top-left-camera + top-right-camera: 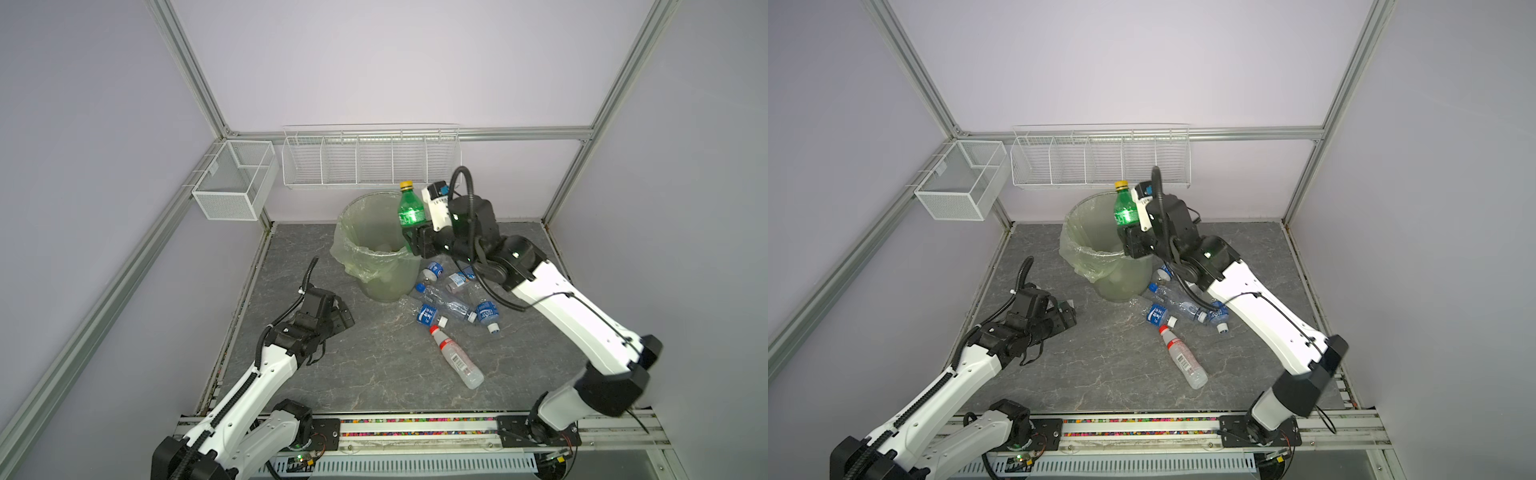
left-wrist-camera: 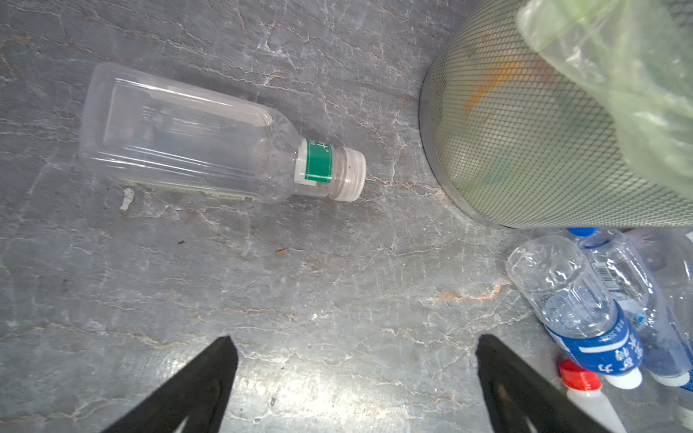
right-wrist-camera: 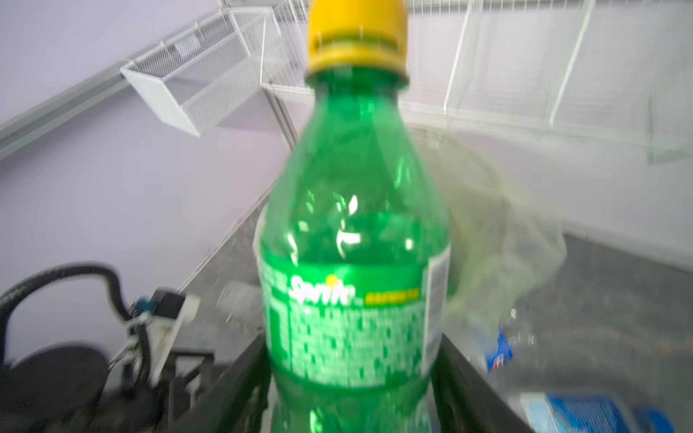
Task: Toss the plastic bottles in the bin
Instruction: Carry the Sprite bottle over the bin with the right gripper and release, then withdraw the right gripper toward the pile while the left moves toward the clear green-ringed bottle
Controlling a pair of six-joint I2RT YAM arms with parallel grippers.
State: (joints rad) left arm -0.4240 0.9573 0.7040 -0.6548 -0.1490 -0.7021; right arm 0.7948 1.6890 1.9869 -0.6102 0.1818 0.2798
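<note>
A green bottle [image 1: 411, 210] [image 1: 1126, 210] [image 3: 352, 243] with a yellow cap stands upright over the far right rim of the bin [image 1: 386, 282] [image 1: 1121, 286] [image 2: 525, 131]. My right gripper [image 1: 411, 233] [image 1: 1128, 239] [image 3: 352, 345] flanks its base, jaws holding the lower body. My left gripper [image 1: 343, 318] [image 1: 1065, 318] [image 2: 356, 345] is open low over the floor left of the bin. A clear bottle [image 2: 187, 138] with a green neck band lies ahead of it. Blue-labelled bottles [image 1: 428, 313] [image 1: 1158, 313] [image 2: 585, 311] lie piled right of the bin. A red-capped bottle [image 1: 457, 359] [image 1: 1183, 359] lies nearer the front.
Two white wire baskets [image 1: 235, 178] [image 1: 370, 158] hang on the frame, one behind the bin and one on the left side. Aluminium posts edge the grey stone floor [image 1: 374, 374]. The arm bases sit on a rail [image 1: 415, 428] along the front.
</note>
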